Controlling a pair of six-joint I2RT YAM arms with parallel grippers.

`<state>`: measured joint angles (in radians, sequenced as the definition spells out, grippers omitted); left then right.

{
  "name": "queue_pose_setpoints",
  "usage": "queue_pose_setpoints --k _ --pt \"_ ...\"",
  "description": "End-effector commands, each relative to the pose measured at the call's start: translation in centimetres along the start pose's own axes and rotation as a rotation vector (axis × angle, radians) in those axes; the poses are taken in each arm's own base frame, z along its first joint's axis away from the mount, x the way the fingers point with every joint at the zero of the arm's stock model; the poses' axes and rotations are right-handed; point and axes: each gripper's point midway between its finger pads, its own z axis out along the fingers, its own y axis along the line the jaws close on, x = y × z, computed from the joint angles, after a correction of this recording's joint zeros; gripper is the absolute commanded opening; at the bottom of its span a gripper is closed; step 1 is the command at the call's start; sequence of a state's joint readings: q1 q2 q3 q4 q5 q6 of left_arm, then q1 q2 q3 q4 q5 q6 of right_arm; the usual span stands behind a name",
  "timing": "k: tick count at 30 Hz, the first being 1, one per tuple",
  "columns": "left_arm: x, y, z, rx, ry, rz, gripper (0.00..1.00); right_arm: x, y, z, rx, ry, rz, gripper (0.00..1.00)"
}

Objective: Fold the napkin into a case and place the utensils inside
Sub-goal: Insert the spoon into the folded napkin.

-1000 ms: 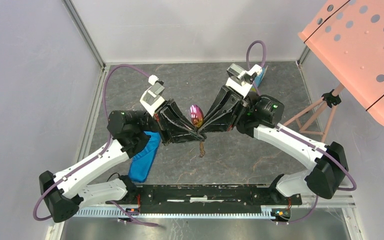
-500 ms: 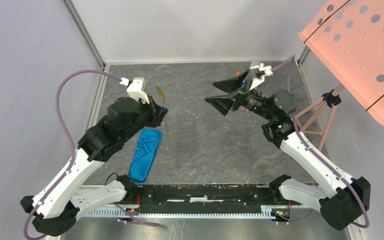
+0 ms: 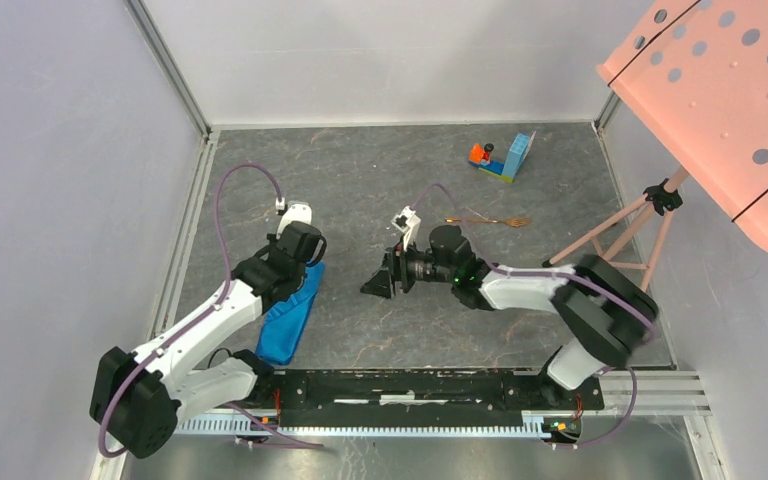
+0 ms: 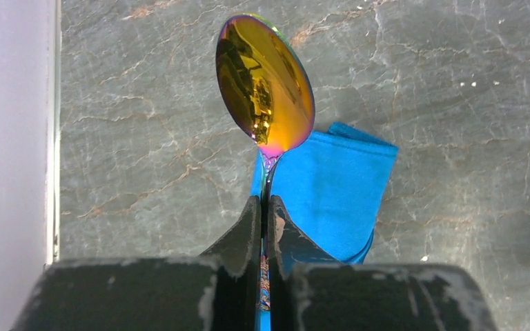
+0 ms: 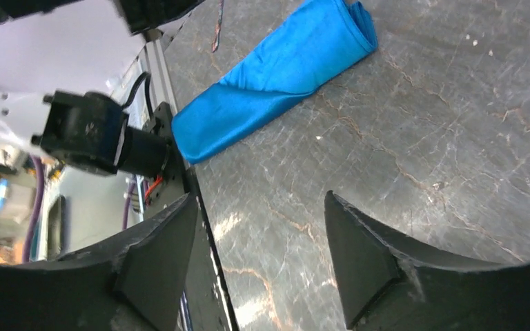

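The left pincer (image 4: 263, 203) gripped a shiny golden metal spoon (image 4: 265, 86) above the folded bright blue cloth case (image 4: 331, 186), near the worktop's (image 3: 380, 170) left edge; the right pincer (image 5: 261, 200) stood released.

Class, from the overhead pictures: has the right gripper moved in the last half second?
Yes. The right gripper moved away from the toy blocks, toward the case.

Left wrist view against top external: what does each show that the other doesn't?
Only the left wrist: a gold spoon pinched by its handle in the shut left gripper. Only the top external: a second utensil lying on the table beyond the right arm, the toy blocks, and the open right gripper. Both: the blue case on the grey table.
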<state>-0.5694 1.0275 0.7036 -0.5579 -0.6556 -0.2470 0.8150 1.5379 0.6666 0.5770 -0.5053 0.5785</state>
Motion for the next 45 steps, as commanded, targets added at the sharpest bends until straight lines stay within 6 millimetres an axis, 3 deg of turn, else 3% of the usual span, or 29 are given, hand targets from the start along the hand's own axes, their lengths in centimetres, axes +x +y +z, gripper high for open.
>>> queue_pose_setpoints --k 1,7,11,18,26,34,45 --pt "-1.4 -0.6 1.6 -0.004 -0.079 -0.029 0.02 -2.9 0.4 3.0 -0.080 -0.144 0.120 0.68" --pt "-0.9 -0.7 2.6 -0.004 -0.030 -0.031 0.02 -2.0 -0.6 7.7 -0.090 -0.153 0.244 0.61" --pt "-0.4 -0.5 2.9 -0.025 0.013 -0.049 0.02 -0.6 -0.1 10.7 -0.126 -0.136 0.346 0.50" --pt "-0.7 -0.2 2.1 -0.001 -0.035 -0.110 0.02 3.0 -1.3 14.0 -0.005 -0.090 0.391 0.49" --pt "-1.1 0.7 1.2 -0.006 -0.078 -0.113 0.02 5.9 -2.8 14.6 0.177 -0.086 0.437 0.49" --pt "-1.8 0.5 1.0 0.011 -0.103 -0.129 0.02 6.3 -3.9 15.9 0.212 -0.098 0.470 0.48" --pt "-1.8 0.0 1.6 0.015 -0.100 -0.127 0.02 5.8 -4.8 16.4 0.232 -0.150 0.475 0.23"
